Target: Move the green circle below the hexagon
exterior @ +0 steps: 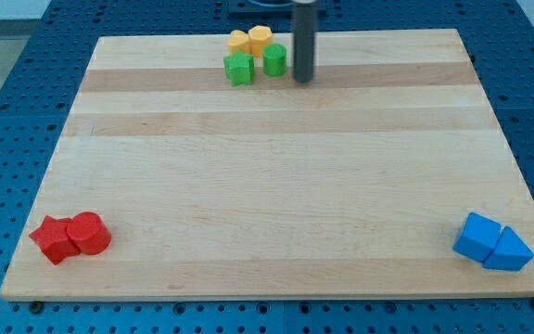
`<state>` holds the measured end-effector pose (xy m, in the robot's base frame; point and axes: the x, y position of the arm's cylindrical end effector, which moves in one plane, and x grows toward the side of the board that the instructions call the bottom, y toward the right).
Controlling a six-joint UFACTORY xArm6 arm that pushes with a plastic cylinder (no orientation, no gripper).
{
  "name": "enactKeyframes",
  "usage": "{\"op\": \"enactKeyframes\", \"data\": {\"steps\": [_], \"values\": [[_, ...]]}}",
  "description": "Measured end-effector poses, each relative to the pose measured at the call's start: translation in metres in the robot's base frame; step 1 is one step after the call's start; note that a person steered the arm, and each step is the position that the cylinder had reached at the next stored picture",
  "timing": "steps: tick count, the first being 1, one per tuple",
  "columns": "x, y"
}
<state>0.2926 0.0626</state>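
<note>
Resting on the board (276, 176) at the upper centre of the frame, my tip (303, 80) is sitting just to the right of the green circle (274, 60), very close to it; whether the two are touching cannot be told. No claw is fitted, only a straight dark rod, so there are no jaws to be apart or together. The green circle is lying in a tight cluster: the yellow hexagon (260, 40) is standing just above it, a second yellow block (239, 42) is sitting to the hexagon's left, and a green star (239, 69) is lying left of the circle. Two red blocks (71, 237) are touching at the lower left of the frame. Two blue blocks (492, 243) are touching at the lower right.
</note>
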Motion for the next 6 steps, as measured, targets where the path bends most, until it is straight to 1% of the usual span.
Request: {"op": "enactKeyframes", "data": {"steps": [1,2,3,4,5,6], "values": [[-0.047,0.043],[-0.074,0.026],[-0.054,-0.017],[-0.023,-0.046],[-0.019,-0.042],[-0.044,0.027]]}}
